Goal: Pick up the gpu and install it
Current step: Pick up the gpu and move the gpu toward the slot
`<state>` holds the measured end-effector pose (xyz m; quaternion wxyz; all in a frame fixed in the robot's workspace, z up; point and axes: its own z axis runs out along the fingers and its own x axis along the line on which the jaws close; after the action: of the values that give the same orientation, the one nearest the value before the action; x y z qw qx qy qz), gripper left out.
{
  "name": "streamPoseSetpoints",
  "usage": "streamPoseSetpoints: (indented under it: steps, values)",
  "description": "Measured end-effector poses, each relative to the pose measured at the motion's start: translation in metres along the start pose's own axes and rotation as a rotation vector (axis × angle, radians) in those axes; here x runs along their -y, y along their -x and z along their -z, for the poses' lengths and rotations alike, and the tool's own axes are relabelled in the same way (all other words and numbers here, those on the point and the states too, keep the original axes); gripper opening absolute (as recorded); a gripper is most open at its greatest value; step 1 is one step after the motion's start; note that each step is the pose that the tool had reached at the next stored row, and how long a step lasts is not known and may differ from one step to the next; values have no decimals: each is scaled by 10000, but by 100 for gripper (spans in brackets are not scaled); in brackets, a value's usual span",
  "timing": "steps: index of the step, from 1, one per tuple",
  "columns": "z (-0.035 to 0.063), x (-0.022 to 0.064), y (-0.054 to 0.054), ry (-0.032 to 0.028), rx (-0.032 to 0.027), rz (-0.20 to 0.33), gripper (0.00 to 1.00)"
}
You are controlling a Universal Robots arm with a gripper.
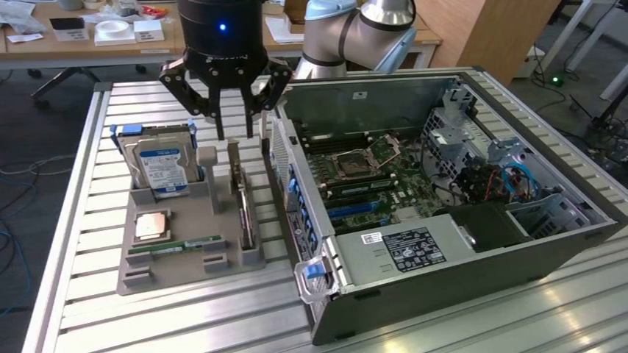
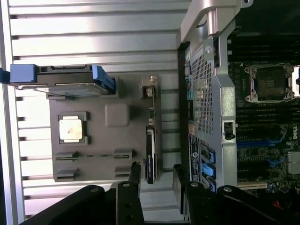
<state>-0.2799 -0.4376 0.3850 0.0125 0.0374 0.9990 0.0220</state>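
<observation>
The gripper (image 1: 243, 126) hangs above the grey holder (image 1: 187, 271) in the exterior view. Its fingers are spread wide and have hold of nothing. Their tips stand to either side of the gpu (image 1: 240, 202) and a little above its upper edge, apart from it. The gpu stands on edge in a slot along the holder's edge nearest the computer case (image 1: 451, 243), which lies open on the exterior view's right. On the same holder, the hard drive (image 1: 162, 165) stands at the far corner and the memory stick (image 1: 176, 245) lies towards the near edge. The holder rests on the slatted table (image 1: 88, 309).

In the wrist view the gripper (image 2: 156, 177) looks straight down on the gpu (image 2: 151, 140). One dark finger shows on each side of the card's line, with an empty gap between them. The card sits fully in its slot.

I judge the task barely begun. The gripper is lined up over the card, but the card is neither gripped nor lifted. The blue slots (image 2: 260, 140) on the board show no card in them.
</observation>
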Motion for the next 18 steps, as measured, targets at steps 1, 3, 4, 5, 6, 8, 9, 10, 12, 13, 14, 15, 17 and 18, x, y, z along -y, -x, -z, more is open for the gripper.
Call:
streamPoseSetpoints:
  steps: [1, 3, 4, 5, 6, 8, 9, 10, 12, 13, 14, 15, 17, 18]
  values:
    - [-18, 1, -1, -1, 0, 0, 42]
    - [-52, 2, -1, -1, 0, 0, 42]
    - [-65, 3, -2, 0, 1, 0, 42]
    - [-70, 3, -2, -1, 0, 0, 42]
    - [-70, 3, -2, -1, -1, -1, 42]
    - [-70, 3, -2, -2, -1, 0, 42]
    - [-70, 3, -2, -2, -1, -1, 42]
    - [-76, 3, -2, 1, 1, 0, 42]
    - [-103, 5, -3, 1, 1, -1, 42]
    - [-119, 5, -3, 0, 1, -1, 42]
    - [-138, 6, -4, 0, 1, -1, 42]
    - [-157, 7, -5, 0, 1, -1, 42]
    - [-193, 9, -7, 0, 1, -1, 42]
    - [-210, 10, -8, -1, 0, 0, 42]
